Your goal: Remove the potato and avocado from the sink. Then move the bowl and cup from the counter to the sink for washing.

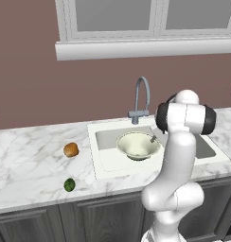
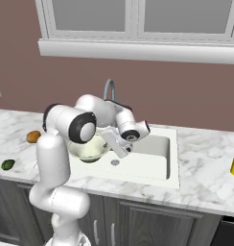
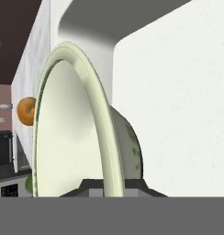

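The gripper (image 3: pixel 111 186) pinches the bowl (image 1: pixel 138 144) rim, low inside the sink (image 1: pixel 104 166). Releasing while tilted may tip the bowl against the basin wall.

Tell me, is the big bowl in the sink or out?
In. The bowl sits down inside the sink, and the gripper is shut on its rim.
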### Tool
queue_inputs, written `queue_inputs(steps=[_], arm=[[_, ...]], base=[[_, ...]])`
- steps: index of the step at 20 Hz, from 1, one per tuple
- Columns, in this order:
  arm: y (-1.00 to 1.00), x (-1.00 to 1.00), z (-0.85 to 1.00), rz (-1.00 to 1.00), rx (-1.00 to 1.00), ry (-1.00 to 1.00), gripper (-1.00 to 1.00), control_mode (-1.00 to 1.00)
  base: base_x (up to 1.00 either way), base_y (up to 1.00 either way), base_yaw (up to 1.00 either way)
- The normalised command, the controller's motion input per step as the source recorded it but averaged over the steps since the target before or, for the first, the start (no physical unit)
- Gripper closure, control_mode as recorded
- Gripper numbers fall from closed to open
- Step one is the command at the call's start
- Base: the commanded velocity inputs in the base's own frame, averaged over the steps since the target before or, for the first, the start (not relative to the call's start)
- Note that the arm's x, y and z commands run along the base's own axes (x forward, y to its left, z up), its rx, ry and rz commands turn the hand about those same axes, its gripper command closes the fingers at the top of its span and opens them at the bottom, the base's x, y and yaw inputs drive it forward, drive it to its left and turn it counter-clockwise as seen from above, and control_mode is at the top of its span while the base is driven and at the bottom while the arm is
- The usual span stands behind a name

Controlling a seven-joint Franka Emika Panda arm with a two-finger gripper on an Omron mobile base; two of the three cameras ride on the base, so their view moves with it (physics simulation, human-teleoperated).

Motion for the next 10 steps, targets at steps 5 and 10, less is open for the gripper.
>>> queue_inputs(steps=[5,10], arm=[[0.06,0.15,-0.15,0.00,0.00,0.00,1.00,-1.00],[0.07,0.17,-0.16,0.00,0.00,0.00,1.00,-1.00]], base=[[0.00,0.00,0.00],[0.00,0.00,0.00]])
